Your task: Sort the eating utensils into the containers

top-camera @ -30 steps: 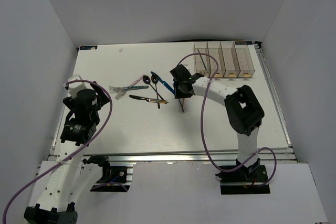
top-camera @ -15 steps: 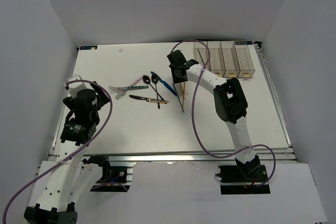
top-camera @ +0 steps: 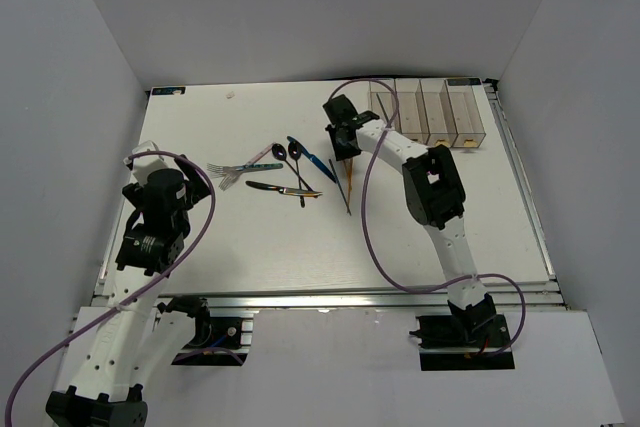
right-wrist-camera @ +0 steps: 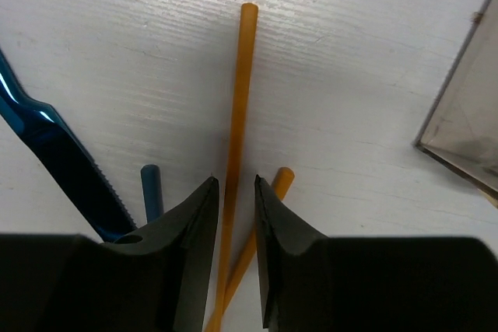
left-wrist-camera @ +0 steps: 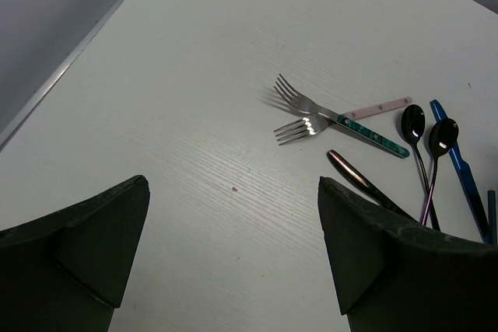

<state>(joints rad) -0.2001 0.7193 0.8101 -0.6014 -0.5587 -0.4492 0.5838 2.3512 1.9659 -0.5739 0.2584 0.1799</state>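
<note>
My right gripper [top-camera: 342, 145] [right-wrist-camera: 236, 180] is down at the table, its jaws a narrow gap apart on either side of an orange chopstick [right-wrist-camera: 243, 75] lying flat. A second orange chopstick [right-wrist-camera: 280, 180] crosses under the right finger. A blue chopstick end [right-wrist-camera: 150, 184] and a blue knife [right-wrist-camera: 47, 130] lie to the left. The chopsticks [top-camera: 348, 179] lie just near of the gripper. Forks [top-camera: 235, 169] [left-wrist-camera: 307, 110], black spoons [top-camera: 285, 154] [left-wrist-camera: 424, 138] and a dark knife [top-camera: 280, 188] [left-wrist-camera: 358, 176] lie mid-table. The clear containers [top-camera: 425, 117] stand at the far right. My left gripper [top-camera: 160, 192] [left-wrist-camera: 233, 184] is open and empty.
A corner of the nearest clear bin [right-wrist-camera: 467, 114] shows at the right of the right wrist view, close to the gripper. The table's left edge [left-wrist-camera: 62, 75] runs beside the left gripper. White walls enclose the table.
My right gripper has moved toward the far side, from over the chopsticks' middle to their far ends, and the right arm has reached farther out. The left arm has not moved.
</note>
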